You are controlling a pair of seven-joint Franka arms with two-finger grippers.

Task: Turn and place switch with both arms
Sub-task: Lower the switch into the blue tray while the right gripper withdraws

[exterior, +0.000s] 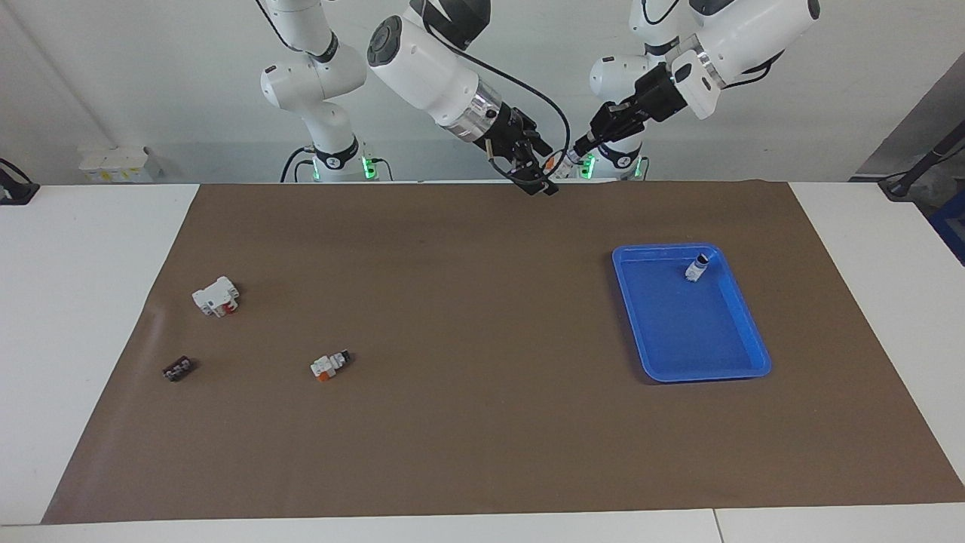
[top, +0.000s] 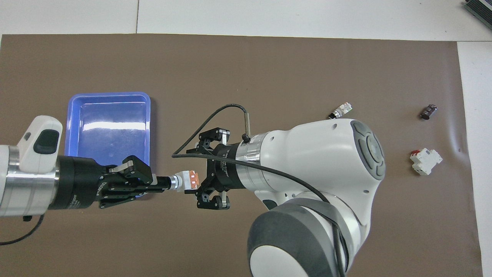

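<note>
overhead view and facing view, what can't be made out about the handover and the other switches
- Overhead view: the switch in the blue tray is hidden by the left gripper and its wrist.
- Overhead view: the switch on the mat is in full view beside the right arm.
- Facing view: the held switch is too small to tell whether the right gripper touches it.

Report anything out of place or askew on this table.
Nothing stands out. One switch stands tilted in the blue tray, another lies on the brown mat, and the left pincer holds a third mid-air.
</note>
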